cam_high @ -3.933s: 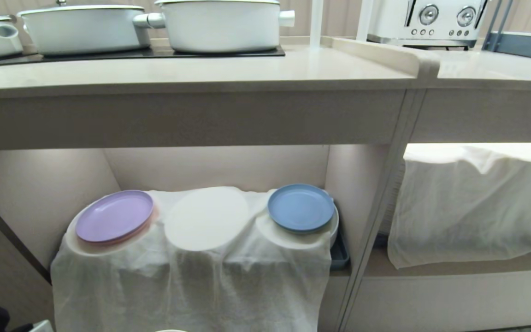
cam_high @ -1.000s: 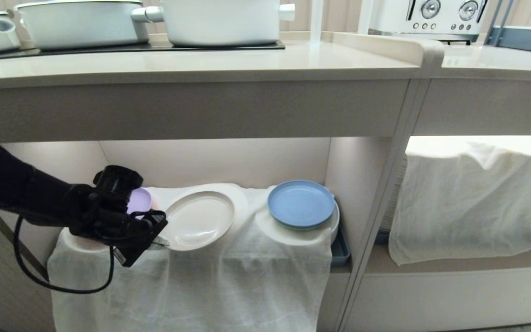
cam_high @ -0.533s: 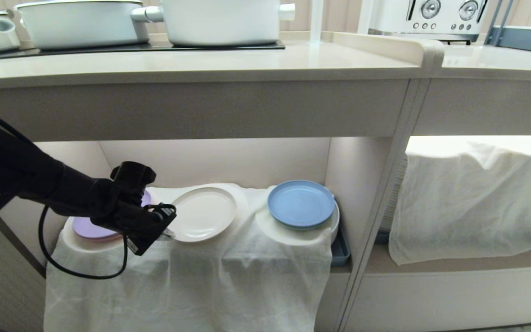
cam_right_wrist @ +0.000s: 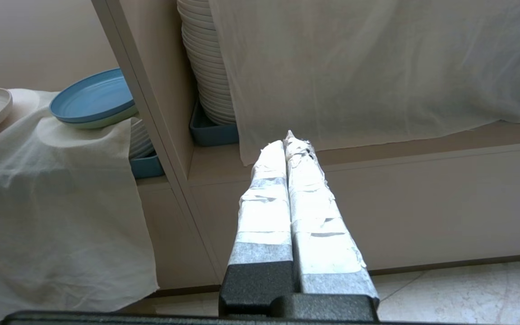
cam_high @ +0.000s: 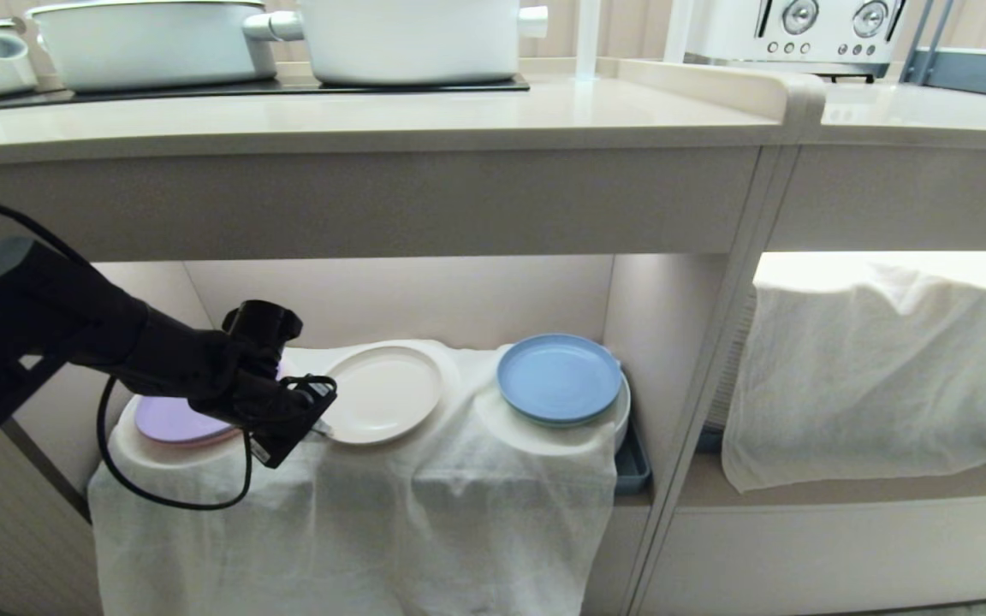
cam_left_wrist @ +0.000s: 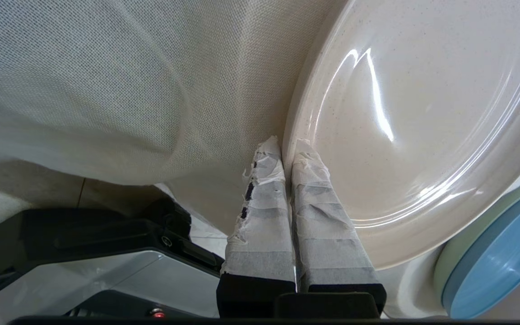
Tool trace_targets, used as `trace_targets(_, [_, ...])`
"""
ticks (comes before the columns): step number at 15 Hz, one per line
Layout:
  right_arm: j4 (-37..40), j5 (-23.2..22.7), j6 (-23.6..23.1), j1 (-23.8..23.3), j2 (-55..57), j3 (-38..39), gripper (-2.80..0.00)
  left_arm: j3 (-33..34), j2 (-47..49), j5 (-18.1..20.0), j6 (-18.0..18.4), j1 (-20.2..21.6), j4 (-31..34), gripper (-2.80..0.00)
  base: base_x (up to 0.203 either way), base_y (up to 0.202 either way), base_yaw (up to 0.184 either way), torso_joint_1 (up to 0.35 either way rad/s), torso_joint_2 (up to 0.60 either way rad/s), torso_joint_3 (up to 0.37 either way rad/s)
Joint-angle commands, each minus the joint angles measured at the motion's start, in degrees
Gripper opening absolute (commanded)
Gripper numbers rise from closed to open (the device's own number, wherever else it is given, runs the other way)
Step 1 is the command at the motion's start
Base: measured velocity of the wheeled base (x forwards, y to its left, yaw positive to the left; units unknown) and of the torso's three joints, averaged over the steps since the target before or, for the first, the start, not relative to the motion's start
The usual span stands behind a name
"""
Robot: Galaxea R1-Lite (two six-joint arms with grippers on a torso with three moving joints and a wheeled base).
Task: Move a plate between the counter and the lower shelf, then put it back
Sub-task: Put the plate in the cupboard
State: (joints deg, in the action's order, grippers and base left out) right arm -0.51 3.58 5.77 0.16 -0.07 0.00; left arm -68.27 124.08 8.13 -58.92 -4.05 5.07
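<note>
The cream plate (cam_high: 386,393) lies nearly level over the middle mound of the cloth-draped lower shelf (cam_high: 407,299); whether it rests on the cloth I cannot tell. My left gripper (cam_high: 322,430) is shut on the plate's near-left rim. In the left wrist view the plate (cam_left_wrist: 413,113) has its rim pinched between the taped fingers of the left gripper (cam_left_wrist: 287,144), with gauzy cloth beside it. The counter (cam_high: 459,120) runs above the shelf. My right gripper (cam_right_wrist: 289,140) is shut and empty, parked low facing the right compartment, outside the head view.
A lilac plate (cam_high: 176,419) sits on the left mound behind my left wrist, and a blue plate (cam_high: 559,378) on the right mound. White pots (cam_high: 412,38) and a toaster (cam_high: 792,30) stand on the counter. A white cloth (cam_high: 878,376) hangs over the right compartment.
My left arm has moved right and deeper into the shelf with the plate, which has gone from tilted to nearly level over the middle mound. Earlier that mound was bare.
</note>
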Motion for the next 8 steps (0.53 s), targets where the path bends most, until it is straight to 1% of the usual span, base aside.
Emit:
trace_targets(1, [-0.02,0.03,0.04,0.02,0.07,0.0,-2.8,-0.02,0.2,0.04,-0.32,-0.03,0.03,-2.8,0.0,0.0,0.0,0.0,0.0,0.0])
trace_targets(8, [-0.02,0.03,0.04,0.02,0.07,0.0,-2.8,-0.04,0.64,-0.75,-0.32,-0.44,-0.06,-2.8,0.0,0.0,0.0,0.0,0.0,0.0])
